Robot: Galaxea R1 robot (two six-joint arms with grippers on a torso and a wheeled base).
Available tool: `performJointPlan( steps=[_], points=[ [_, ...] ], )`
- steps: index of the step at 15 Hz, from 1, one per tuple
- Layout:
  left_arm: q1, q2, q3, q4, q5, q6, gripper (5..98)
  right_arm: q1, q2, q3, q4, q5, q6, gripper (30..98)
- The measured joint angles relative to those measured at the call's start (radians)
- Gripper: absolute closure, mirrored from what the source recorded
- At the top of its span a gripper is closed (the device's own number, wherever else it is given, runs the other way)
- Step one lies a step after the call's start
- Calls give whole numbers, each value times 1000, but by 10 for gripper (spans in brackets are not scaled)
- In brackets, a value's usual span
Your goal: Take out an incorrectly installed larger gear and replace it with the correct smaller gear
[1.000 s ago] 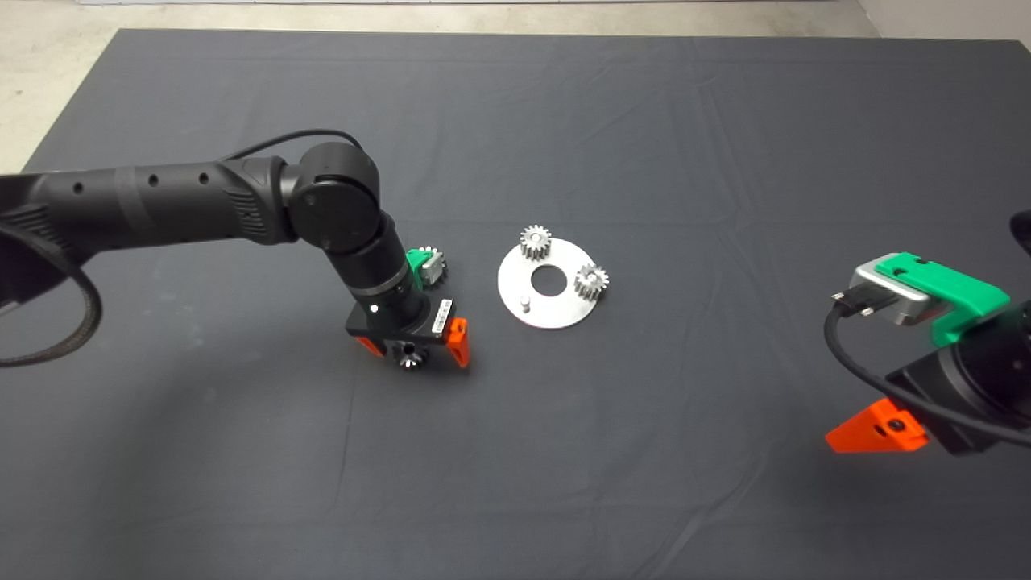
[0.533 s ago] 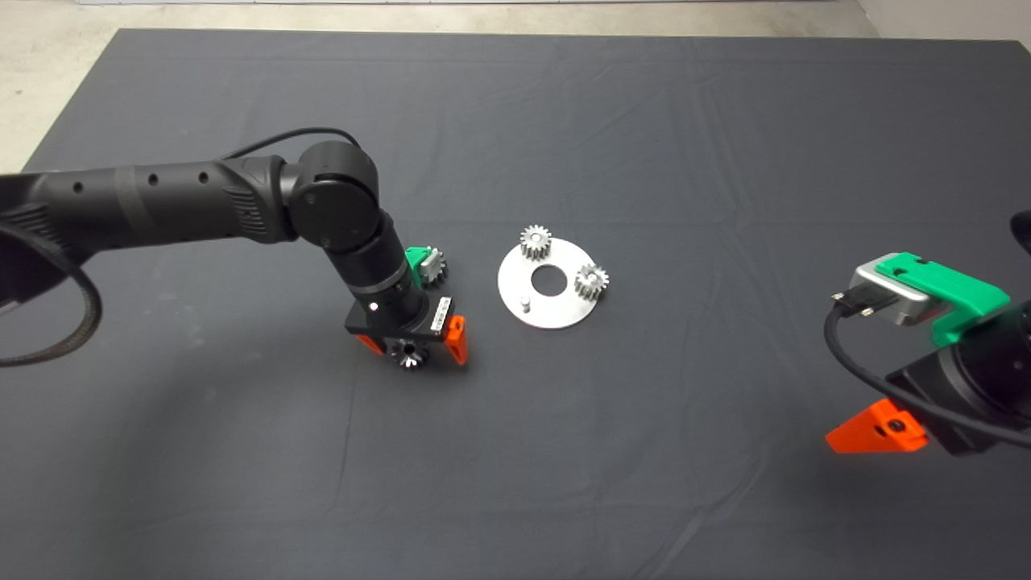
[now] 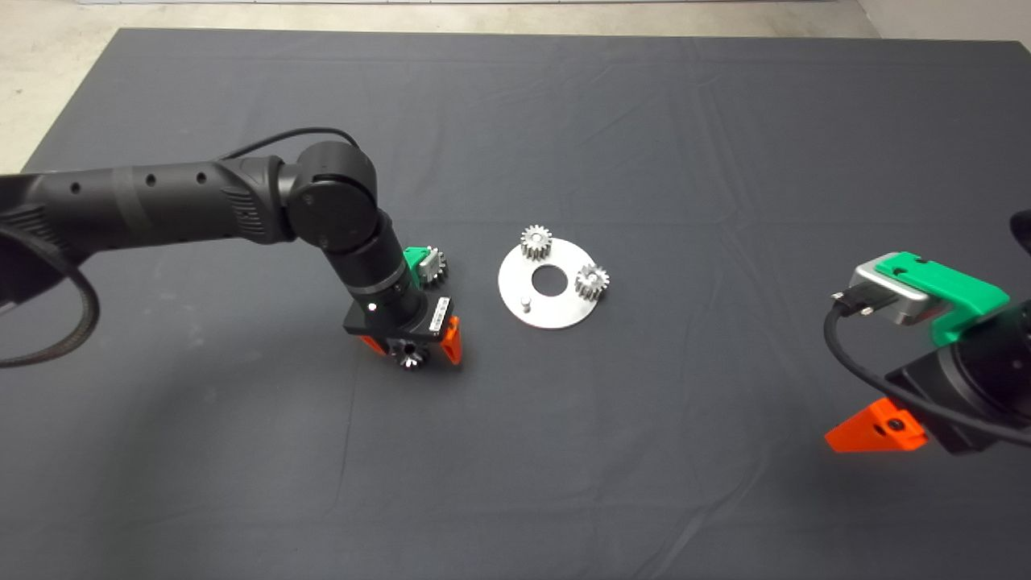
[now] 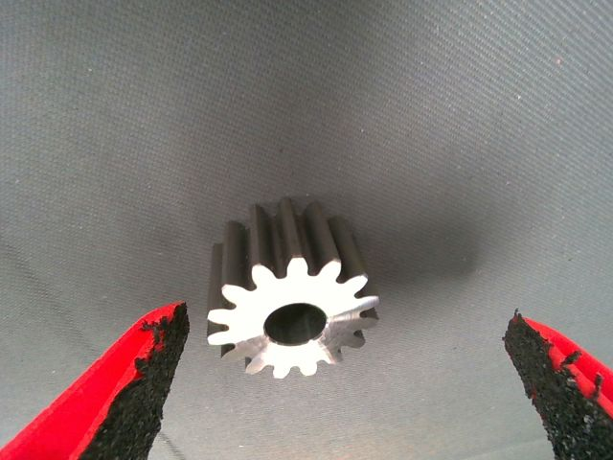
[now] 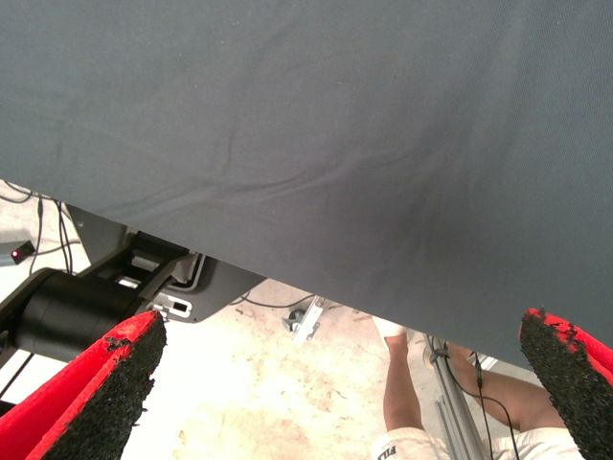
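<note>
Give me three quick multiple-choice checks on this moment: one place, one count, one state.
1. Where is the smaller gear?
A. on the round plate
B. on the mat, under the left gripper
C. on the floor

2. How many gears sit on the round plate?
A. one
B. two
C. three

3. The left gripper is:
A. open
B. shut on a gear
C. out of view

Answers: B, the left wrist view shows it resting on the mat; B, with one peg bare; A, both pads stand clear of the gear.
</note>
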Motion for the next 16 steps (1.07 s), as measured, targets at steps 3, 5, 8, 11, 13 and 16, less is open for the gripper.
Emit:
performJointPlan(
  steps=[3, 5, 8, 11, 13, 16],
  points=[
    [0, 1, 1, 0, 1, 0, 189, 0, 0, 0, 0, 0, 0, 308],
    [0, 1, 1, 0, 2, 0, 232, 0, 0, 0, 0, 0, 0, 308],
    [0, 0, 1, 3, 5, 0, 253, 0, 0, 0, 0, 0, 0, 308],
    [0, -3, 1, 3, 8, 0, 279, 0, 0, 0, 0, 0, 0, 308],
    [0, -5, 1, 3, 8, 0, 279, 0, 0, 0, 0, 0, 0, 308],
    [0, -5, 1, 6, 8, 0, 279, 0, 0, 0, 0, 0, 0, 308]
  ],
)
